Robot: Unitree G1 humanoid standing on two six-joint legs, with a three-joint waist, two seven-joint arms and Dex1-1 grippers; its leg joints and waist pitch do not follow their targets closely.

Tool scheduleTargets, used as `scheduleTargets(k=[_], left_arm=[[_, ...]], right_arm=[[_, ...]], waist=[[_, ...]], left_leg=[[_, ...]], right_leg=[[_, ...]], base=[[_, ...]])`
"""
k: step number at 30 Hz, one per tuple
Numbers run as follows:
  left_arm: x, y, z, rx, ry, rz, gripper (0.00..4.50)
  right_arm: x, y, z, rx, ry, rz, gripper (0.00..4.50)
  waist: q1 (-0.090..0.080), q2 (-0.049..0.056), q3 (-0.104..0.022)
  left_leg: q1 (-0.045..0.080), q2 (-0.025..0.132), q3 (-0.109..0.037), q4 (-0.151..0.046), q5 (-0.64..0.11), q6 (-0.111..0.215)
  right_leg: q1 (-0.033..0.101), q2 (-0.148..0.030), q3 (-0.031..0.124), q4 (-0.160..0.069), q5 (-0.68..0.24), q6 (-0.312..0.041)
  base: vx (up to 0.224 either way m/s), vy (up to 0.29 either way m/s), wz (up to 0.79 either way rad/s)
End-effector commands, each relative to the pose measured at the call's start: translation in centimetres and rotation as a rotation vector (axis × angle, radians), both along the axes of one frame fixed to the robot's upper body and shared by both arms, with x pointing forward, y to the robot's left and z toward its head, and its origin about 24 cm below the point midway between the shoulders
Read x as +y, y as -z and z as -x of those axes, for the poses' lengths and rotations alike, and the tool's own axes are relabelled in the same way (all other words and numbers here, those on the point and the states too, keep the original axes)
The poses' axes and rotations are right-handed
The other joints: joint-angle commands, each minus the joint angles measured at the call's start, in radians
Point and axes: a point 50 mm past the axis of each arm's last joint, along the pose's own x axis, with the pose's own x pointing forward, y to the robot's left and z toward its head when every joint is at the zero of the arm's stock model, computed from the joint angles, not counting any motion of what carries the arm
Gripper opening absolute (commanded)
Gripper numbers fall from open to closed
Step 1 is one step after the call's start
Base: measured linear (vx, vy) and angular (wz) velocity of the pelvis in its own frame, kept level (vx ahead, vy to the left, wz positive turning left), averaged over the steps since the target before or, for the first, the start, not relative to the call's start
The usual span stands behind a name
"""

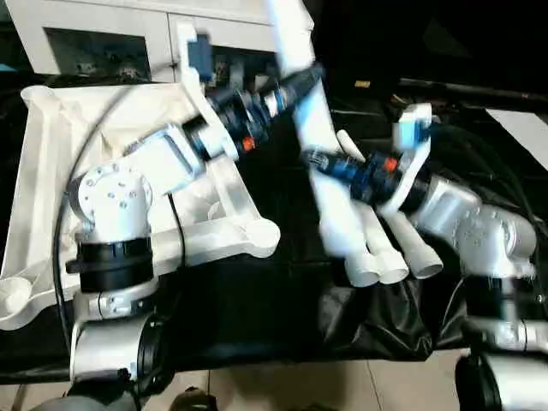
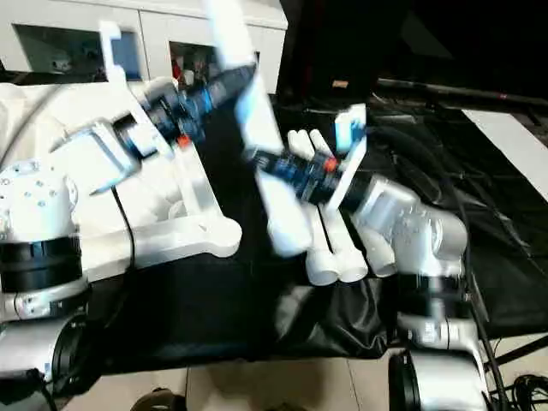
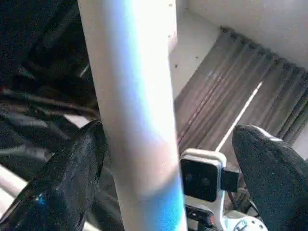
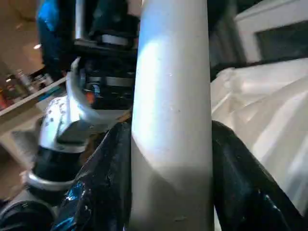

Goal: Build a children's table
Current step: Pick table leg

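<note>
Right hand (image 1: 310, 157) grips one leg (image 1: 330, 184) mid-frame; left hand (image 1: 315, 75), fingers wide, steadies it for the tabletop (image 1: 51, 163) socket.

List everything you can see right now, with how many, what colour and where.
Table top: one, white, ribbed side up, on the robot's left.
Raised leg: one, white, lifted at centre.
Loose legs: three, white, lying side by side on the black cloth.
Cabinet: one, white, glass doors, behind.
Right claw: black, clamped on the raised leg.
Left claw: black, open around the same leg, one finger touching.
</note>
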Motion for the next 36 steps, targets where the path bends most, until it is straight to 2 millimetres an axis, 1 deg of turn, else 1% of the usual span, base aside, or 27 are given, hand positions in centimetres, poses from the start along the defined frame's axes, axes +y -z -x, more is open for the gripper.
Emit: scheduleTargets(k=[1, 2, 3, 5, 6, 7, 8, 9, 13, 15, 16, 17, 18, 19, 20, 21, 22, 24, 25, 26, 27, 29, 30, 31, 32, 34, 36], left_arm=[[-0.9, 0.1, 0.3, 0.006, 0.016, -0.037, 4.5], [-1.0, 0.3, 0.3, 0.026, 0.011, -0.035, 4.5], [-1.1, 0.4, 0.3, 0.034, 0.011, -0.031, 4.5], [-1.3, 0.3, 0.2, 0.044, 0.007, -0.03, 4.5], [-1.3, 0.3, 0.2, 0.045, 0.011, -0.034, 4.5], [-1.4, 0.2, 0.2, 0.046, 0.014, -0.036, 4.5], [-1.4, 0.0, 0.1, 0.053, 0.015, -0.033, 4.5], [-1.4, 0.0, 0.0, 0.054, 0.014, -0.034, 4.31], [-1.3, 0.3, -0.4, 0.076, -0.048, -0.087, 4.09], [-1.3, 0.4, -0.5, 0.083, -0.072, -0.093, 3.86], [-1.2, 0.8, -1.0, 0.095, -0.146, -0.128, 3.86], [-1.1, 1.1, -1.2, 0.107, -0.182, -0.14, 3.74], [-1.1, 1.2, -1.3, 0.112, -0.199, -0.148, 3.7], [-1.0, 1.5, -1.5, 0.118, -0.231, -0.165, 3.69], [-0.9, 1.7, -1.8, 0.134, -0.273, -0.175, 3.42], [-0.9, 1.9, -2.0, 0.147, -0.301, -0.176, 3.32], [-0.9, 1.9, -2.0, 0.148, -0.302, -0.176, 3.32], [-1.3, 2.5, -2.2, 0.183, -0.331, -0.148, 3.1], [-1.3, 2.7, -2.3, 0.188, -0.348, -0.156, 3.1], [-1.3, 2.9, -2.5, 0.189, -0.378, -0.174, 2.97], [-1.3, 2.9, -2.5, 0.186, -0.39, -0.18, 2.83], [-1.3, 3.0, -2.7, 0.208, -0.423, -0.151, 2.83], [-1.4, 3.1, -2.8, 0.221, -0.441, -0.131, 2.79], [-1.5, 3.2, -2.8, 0.222, -0.438, -0.129, 2.62], [-1.6, 3.3, -2.8, 0.224, -0.435, -0.128, 2.5], [-1.8, 3.3, -2.8, 0.229, -0.44, -0.129, 2.43], [-1.9, 3.5, -3.0, 0.239, -0.47, -0.136, 2.4]], right_arm=[[-0.1, -0.8, 0.4, -0.043, -0.026, 0.007, 1.8], [0.0, -0.4, 0.5, -0.046, -0.023, 0.022, 1.8], [0.0, -0.2, 0.5, -0.047, -0.014, 0.029, 1.8], [0.2, -0.2, 0.5, -0.048, 0.004, 0.031, 1.8], [0.2, -0.2, 0.5, -0.048, 0.006, 0.029, 1.8], [0.3, -0.3, 0.6, -0.05, 0.009, 0.028, 1.8], [0.5, -0.5, 0.6, -0.05, 0.014, 0.028, 1.8], [0.5, -0.5, 0.7, -0.049, 0.014, 0.028, 1.8], [0.8, -0.4, 0.3, -0.067, 0.06, 0.048, 1.8], [0.9, -0.3, 0.0, -0.078, 0.092, 0.068, 1.8], [1.4, 0.2, -0.3, -0.114, 0.144, 0.126, 1.8], [1.9, 0.5, -0.4, -0.125, 0.18, 0.155, 1.8], [2.4, 0.7, -0.4, -0.138, 0.199, 0.171, 1.8], [2.8, 0.9, -0.5, -0.159, 0.237, 0.183, 1.8], [3.2, 1.0, -0.7, -0.153, 0.28, 0.186, 1.8], [3.6, 1.1, -0.7, -0.168, 0.311, 0.205, 1.8], [3.6, 1.1, -0.7, -0.171, 0.317, 0.209, 1.8], [4.7, 1.8, -1.0, -0.262, 0.441, 0.323, 1.8], [5.0, 2.2, -1.1, -0.281, 0.47, 0.365, 1.8], [5.4, 2.6, -1.1, -0.326, 0.495, 0.42, 1.8], [5.5, 2.6, -1.1, -0.345, 0.497, 0.434, 1.8], [5.7, 3.0, -1.3, -0.361, 0.535, 0.461, 1.8], [6.0, 3.6, -1.6, -0.401, 0.571, 0.516, 1.8], [6.2, 3.7, -1.5, -0.421, 0.562, 0.529, 1.8], [6.3, 3.8, -1.4, -0.432, 0.554, 0.537, 1.8], [6.4, 4.0, -1.4, -0.435, 0.565, 0.548, 1.8], [6.2, 4.0, -1.7, -0.469, 0.637, 0.571, 1.8]], waist=[[0.008, 0.027, -0.084], [0.004, 0.041, -0.084], [0.007, 0.031, -0.087], [0.009, 0.031, -0.087], [0.012, 0.037, -0.088], [0.009, 0.025, -0.087], [0.011, 0.029, -0.087], [0.011, 0.027, -0.085], [0.011, 0.028, -0.08], [0.012, 0.03, -0.082], [0.012, 0.031, -0.082], [0.01, 0.04, -0.081], [0.005, 0.047, -0.082], [0.003, 0.05, -0.083], [0.003, 0.061, -0.084], [-0.002, 0.055, -0.084], [-0.001, 0.054, -0.085], [0.002, 0.059, -0.086], [0.001, 0.062, -0.086], [-0.002, 0.061, -0.086], [-0.006, 0.059, -0.085], [-0.01, 0.059, -0.083], [-0.011, 0.058, -0.083], [-0.012, 0.06, -0.083], [-0.013, 0.059, -0.084], [-0.014, 0.06, -0.083], [-0.015, 0.06, -0.084]], left_leg=[[0.036, 0.065, -0.042, -0.074, -0.147, -0.054], [0.038, 0.066, -0.042, -0.076, -0.156, -0.06], [0.038, 0.065, -0.041, -0.074, -0.147, -0.057], [0.033, 0.064, -0.041, -0.074, -0.124, -0.048], [0.035, 0.064, -0.04, -0.073, -0.117, -0.046], [0.035, 0.064, -0.038, -0.073, -0.123, -0.044], [0.035, 0.064, -0.039, -0.073, -0.125, -0.045], [0.036, 0.064, -0.039, -0.074, -0.132, -0.046], [0.038, 0.066, -0.042, -0.078, -0.17, -0.06], [0.037, 0.067, -0.043, -0.078, -0.17, -0.073], [0.038, 0.067, -0.044, -0.079, -0.172, -0.076], [0.037, 0.067, -0.046, -0.08, -0.173, -0.084], [0.039, 0.067, -0.046, -0.082, -0.188, -0.093], [0.038, 0.066, -0.048, -0.082, -0.192, -0.096], [0.039, 0.067, -0.048, -0.081, -0.192, -0.101], [0.041, 0.066, -0.048, -0.083, -0.196, -0.099], [0.042, 0.065, -0.048, -0.082, -0.195, -0.098], [0.036, 0.065, -0.047, -0.08, -0.171, -0.102], [0.035, 0.065, -0.048, -0.081, -0.169, -0.108], [0.037, 0.063, -0.047, -0.081, -0.176, -0.104], [0.034, 0.062, -0.047, -0.082, -0.185, -0.098], [0.035, 0.062, -0.046, -0.082, -0.203, -0.089], [0.034, 0.064, -0.047, -0.081, -0.206, -0.088], [0.034, 0.062, -0.046, -0.08, -0.208, -0.087], [0.035, 0.062, -0.046, -0.08, -0.207, -0.077], [0.035, 0.063, -0.046, -0.081, -0.206, -0.072], [0.037, 0.065, -0.047, -0.081, -0.206, -0.07]], right_leg=[[0.041, -0.094, 0.052, -0.085, -0.207, -0.155], [0.039, -0.089, 0.052, -0.088, -0.167, -0.16], [0.044, -0.09, 0.051, -0.082, -0.125, -0.174], [0.047, -0.091, 0.051, -0.078, -0.089, -0.189], [0.047, -0.091, 0.05, -0.076, -0.075, -0.2], [0.047, -0.09, 0.05, -0.08, -0.082, -0.201], [0.049, -0.092, 0.05, -0.078, -0.09, -0.202], [0.047, -0.093, 0.05, -0.08, -0.116, -0.197], [0.044, -0.097, 0.051, -0.09, -0.191, -0.171], [0.044, -0.097, 0.051, -0.088, -0.195, -0.159], [0.043, -0.097, 0.051, -0.088, -0.191, -0.155], [0.041, -0.096, 0.052, -0.088, -0.182, -0.147], [0.038, -0.094, 0.051, -0.091, -0.179, -0.143], [0.041, -0.094, 0.05, -0.088, -0.17, -0.146], [0.038, -0.095, 0.052, -0.085, -0.15, -0.151], [0.039, -0.091, 0.05, -0.087, -0.134, -0.156], [0.041, -0.09, 0.049, -0.086, -0.128, -0.16], [0.044, -0.095, 0.051, -0.082, -0.1, -0.164], [0.043, -0.093, 0.05, -0.082, -0.096, -0.162], [0.045, -0.09, 0.05, -0.083, -0.093, -0.159], [0.047, -0.09, 0.051, -0.084, -0.101, -0.156], [0.047, -0.09, 0.053, -0.086, -0.121, -0.153], [0.045, -0.093, 0.053, -0.088, -0.129, -0.155], [0.045, -0.091, 0.053, -0.088, -0.13, -0.157], [0.046, -0.089, 0.053, -0.086, -0.119, -0.155], [0.046, -0.087, 0.053, -0.086, -0.109, -0.153], [0.043, -0.087, 0.053, -0.084, -0.095, -0.156]], base=[[0.0, 0.0, 0.0], [0.0, 0.0, 0.0], [0.0, 0.0, 0.0], [0.0, 0.0, 0.0], [0.0, 0.0, 0.0], [0.0, 0.0, 0.0], [0.0, 0.0, 0.0], [0.0, 0.0, 0.0], [0.0, 0.0, 0.0], [0.0, 0.0, 0.0], [0.0, 0.0, 0.0], [0.0, 0.0, 0.0], [0.0, 0.0, 0.0], [0.0, 0.0, 0.0], [0.0, 0.0, 0.0], [0.0, 0.0, 0.0], [0.0, 0.0, 0.0], [0.0, 0.0, 0.0], [0.0, 0.0, 0.0], [0.0, 0.0, 0.0], [0.0, 0.0, 0.0], [0.0, 0.0, 0.0], [0.0, 0.0, 0.0], [0.0, 0.0, 0.0], [0.0, 0.0, 0.0], [0.0, 0.0, 0.0], [0.0, 0.0, 0.0]])
